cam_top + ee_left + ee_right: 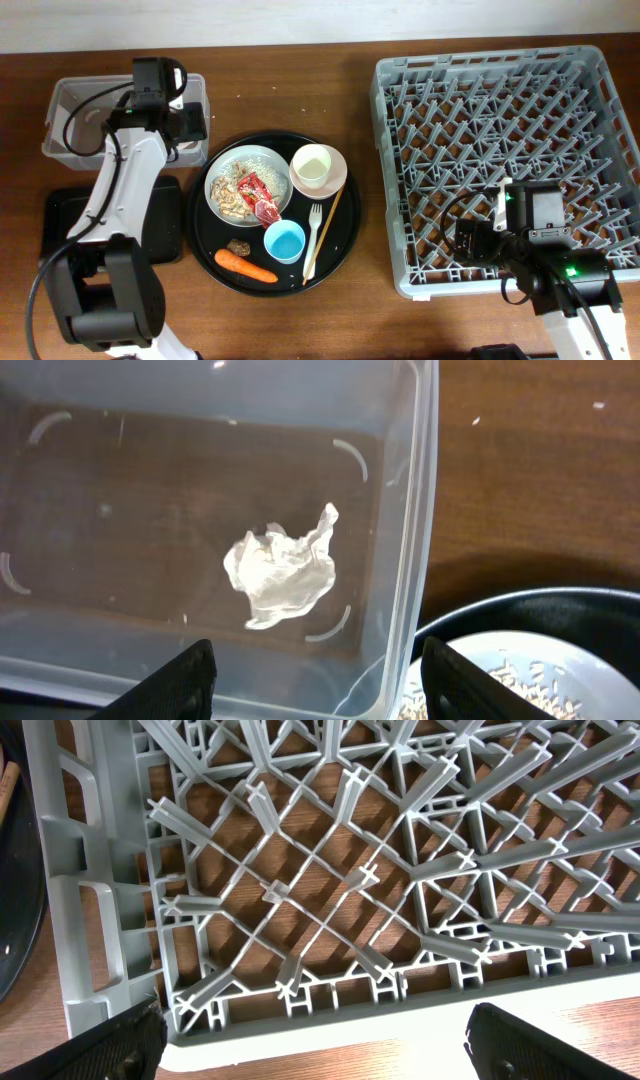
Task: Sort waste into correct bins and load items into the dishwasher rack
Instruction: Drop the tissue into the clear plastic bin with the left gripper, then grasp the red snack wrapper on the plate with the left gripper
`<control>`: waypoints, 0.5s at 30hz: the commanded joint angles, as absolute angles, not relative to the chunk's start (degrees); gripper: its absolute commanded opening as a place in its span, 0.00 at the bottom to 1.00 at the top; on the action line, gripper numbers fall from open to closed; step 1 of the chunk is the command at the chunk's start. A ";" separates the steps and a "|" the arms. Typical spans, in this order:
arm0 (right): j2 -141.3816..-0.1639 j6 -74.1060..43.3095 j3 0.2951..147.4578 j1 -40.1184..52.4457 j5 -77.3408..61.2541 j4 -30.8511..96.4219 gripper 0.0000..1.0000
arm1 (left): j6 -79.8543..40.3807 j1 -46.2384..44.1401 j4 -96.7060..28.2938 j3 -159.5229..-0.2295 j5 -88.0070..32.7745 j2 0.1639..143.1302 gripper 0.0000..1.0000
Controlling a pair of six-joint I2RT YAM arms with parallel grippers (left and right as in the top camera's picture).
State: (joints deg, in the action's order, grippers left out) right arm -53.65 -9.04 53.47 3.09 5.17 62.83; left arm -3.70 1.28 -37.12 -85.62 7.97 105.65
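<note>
One crumpled white tissue (282, 578) lies inside the clear plastic tub (412, 510).

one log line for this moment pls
left claw: open over tub | tissue: in tub | right claw: open over rack corner | carrot: on round tray

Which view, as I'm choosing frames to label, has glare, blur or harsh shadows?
Overhead: evenly lit, sharp, with only soft shadows. Left wrist: the crumpled white tissue is crisp, with faint glints on the clear tub. Right wrist: the near rim of the dishwasher rack is washed out, and its pegs cast clear shadows.
</note>
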 commanded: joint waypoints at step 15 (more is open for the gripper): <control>-53.63 -9.56 54.46 3.31 6.26 63.09 0.99 | -29.58 -9.67 -48.64 -68.01 -16.97 103.83 0.49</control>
State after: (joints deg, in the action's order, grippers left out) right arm -53.69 -9.06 53.47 3.09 5.19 63.05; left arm -28.38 -9.63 -50.98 -69.71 -15.16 103.68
